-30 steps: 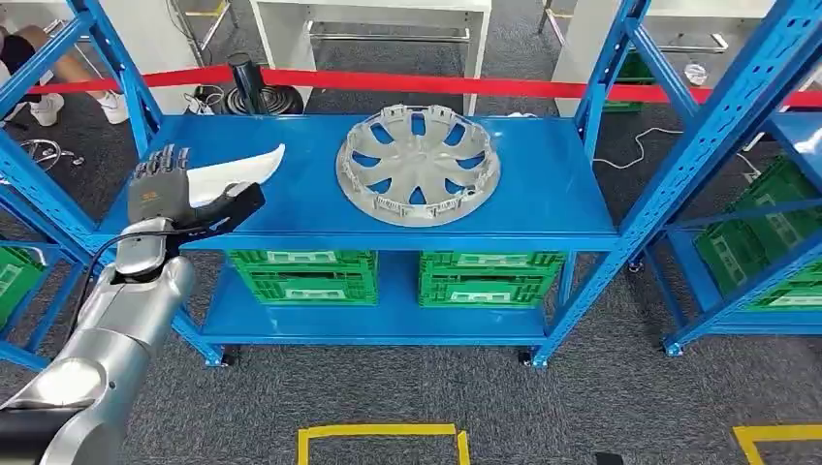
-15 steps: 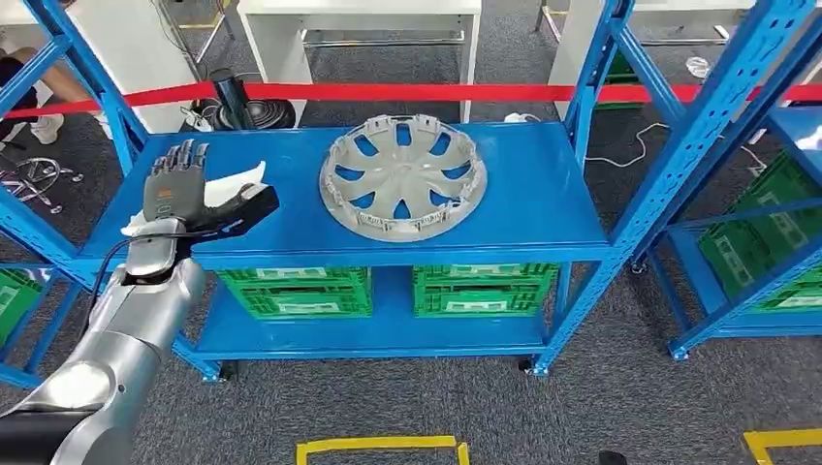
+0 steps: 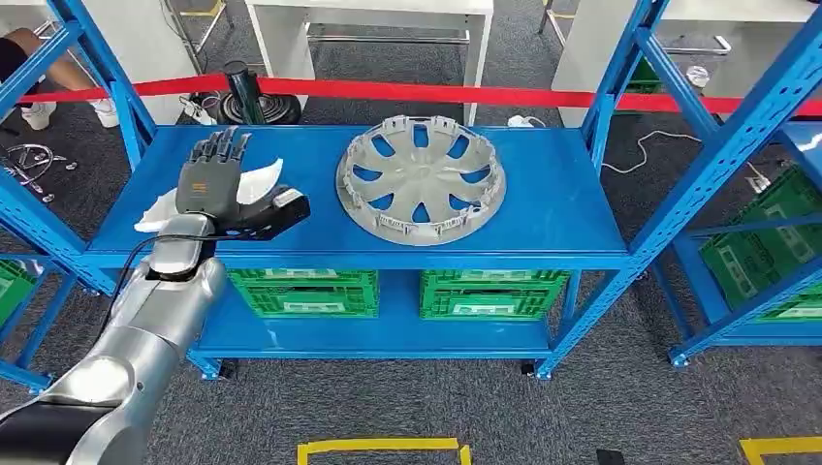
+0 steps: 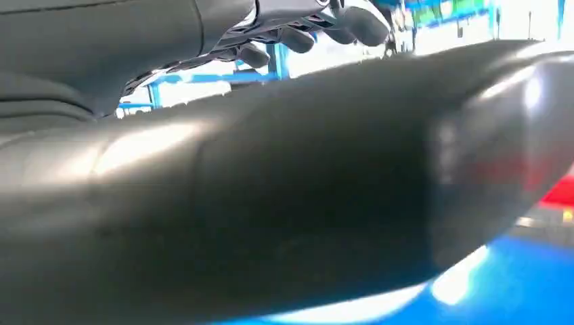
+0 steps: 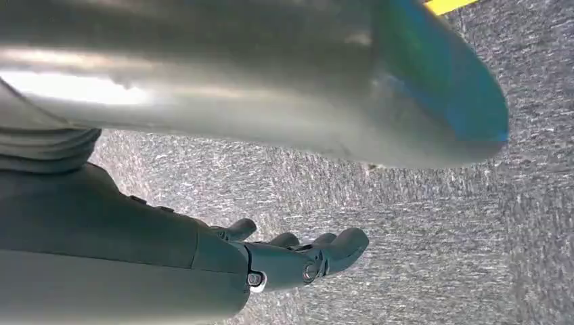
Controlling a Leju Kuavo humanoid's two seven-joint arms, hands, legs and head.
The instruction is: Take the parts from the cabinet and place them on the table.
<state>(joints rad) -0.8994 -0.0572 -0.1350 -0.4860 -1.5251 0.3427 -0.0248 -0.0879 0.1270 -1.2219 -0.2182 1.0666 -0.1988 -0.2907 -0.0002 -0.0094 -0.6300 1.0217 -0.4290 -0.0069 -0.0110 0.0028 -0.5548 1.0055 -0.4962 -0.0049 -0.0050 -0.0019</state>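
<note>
Fingers (image 3: 221, 148) of left hand (image 3: 215, 189) laid over white part (image 3: 254, 181), thumb out to the side, left of frame, above blue shelf (image 3: 543, 213); not gripped. Right hand (image 5: 291, 257) hanging, loosely curled, holding nothing. Wheel cover (image 3: 420, 178) resting centre shelf.

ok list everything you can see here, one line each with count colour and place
white part: 1, white, left of top shelf, under the left hand
hubcap: 1, silver-grey, middle of top shelf
shelving rack: 1, blue, centre; similar racks either side
crates: 4, green, lower shelf
barrier tape: 1, red, behind rack
floor marks: yellow, on grey carpet
left hand: 1, dark, over the white part
right hand: 1, dark, hanging above carpet, holding nothing
</note>
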